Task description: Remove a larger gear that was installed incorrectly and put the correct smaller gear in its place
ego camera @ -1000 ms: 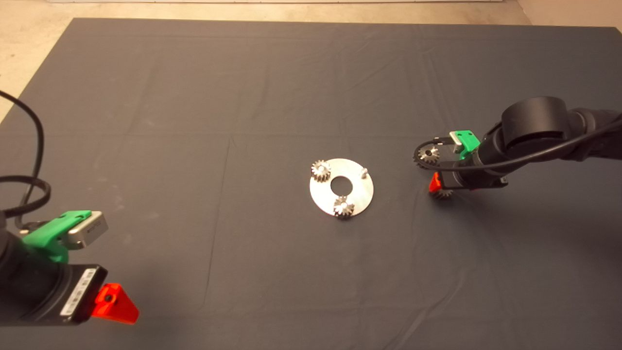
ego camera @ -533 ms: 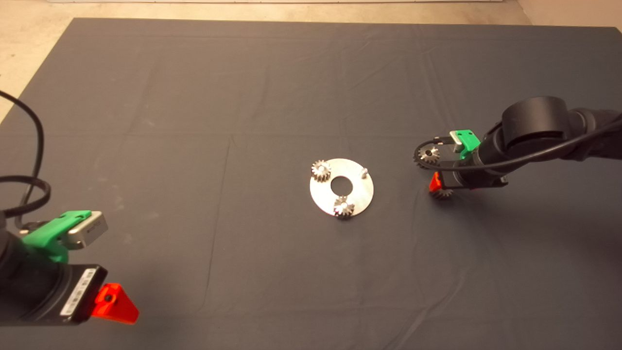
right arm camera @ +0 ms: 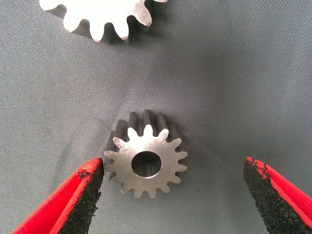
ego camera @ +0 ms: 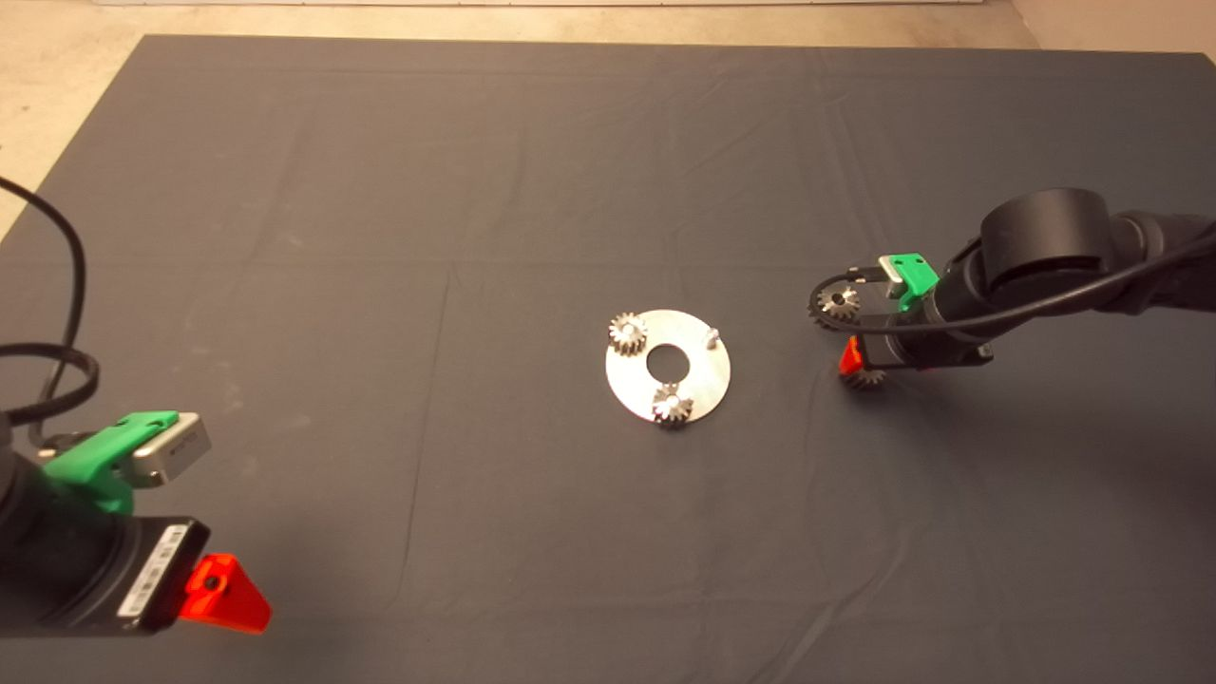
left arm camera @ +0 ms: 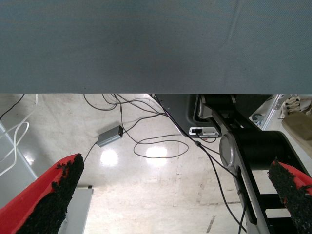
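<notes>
Lying flat on the mat, the smaller gear sits between the spread fingers of the right gripper, one pad just beside its teeth, the other well apart. Just beyond it lies the larger gear. Left of both, the plate carries two small gears and one bare pin. At the near left edge, the left gripper waits, fingers released.

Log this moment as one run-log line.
right gripper: open, straddling smaller gear on mat | larger gear: off plate, beside it | plate: one pin bare | left gripper: parked, open
</notes>
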Action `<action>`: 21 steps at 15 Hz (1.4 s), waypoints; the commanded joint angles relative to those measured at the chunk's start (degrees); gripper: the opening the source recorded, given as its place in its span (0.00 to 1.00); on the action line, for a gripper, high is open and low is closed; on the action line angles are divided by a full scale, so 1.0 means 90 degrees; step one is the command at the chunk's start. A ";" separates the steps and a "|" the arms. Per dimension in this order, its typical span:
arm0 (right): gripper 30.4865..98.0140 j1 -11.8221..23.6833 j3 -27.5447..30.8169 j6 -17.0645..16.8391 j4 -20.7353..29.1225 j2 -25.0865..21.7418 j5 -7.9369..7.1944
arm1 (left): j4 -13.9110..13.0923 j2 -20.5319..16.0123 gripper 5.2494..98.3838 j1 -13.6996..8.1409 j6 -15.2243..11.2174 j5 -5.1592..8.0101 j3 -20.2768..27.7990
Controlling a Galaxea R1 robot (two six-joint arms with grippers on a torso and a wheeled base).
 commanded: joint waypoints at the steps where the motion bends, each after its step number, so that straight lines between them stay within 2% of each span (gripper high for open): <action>1: 0.67 0.0107 -0.0012 0.0021 -0.0212 0.0043 -0.0700 | 0.0036 -0.0020 1.00 -0.0068 -0.0011 0.0848 0.0065; 4: 0.67 0.0097 -0.0003 0.0011 -0.0212 0.0063 -0.0700 | 0.0036 -0.0030 1.00 -0.0068 -0.0011 0.0848 0.0065; 6: 0.59 0.0088 -0.0012 0.0011 -0.0222 0.0121 -0.0700 | 0.0036 -0.0030 1.00 -0.0068 -0.0011 0.0848 0.0065; 15: 0.59 0.0088 -0.0003 0.0021 -0.0322 0.0111 -0.0700 | 0.0042 -0.0036 1.00 -0.0068 -0.0011 0.0848 0.0075; 18: 0.53 0.0078 -0.0003 0.0013 -0.0398 0.0111 -0.0700 | 0.0045 -0.0030 1.00 -0.0068 -0.0011 0.0848 0.0075; 21: 0.52 0.0068 -0.0003 0.0021 -0.0398 0.0112 -0.0700 | 0.0044 -0.0030 1.00 -0.0068 -0.0011 0.0848 0.0075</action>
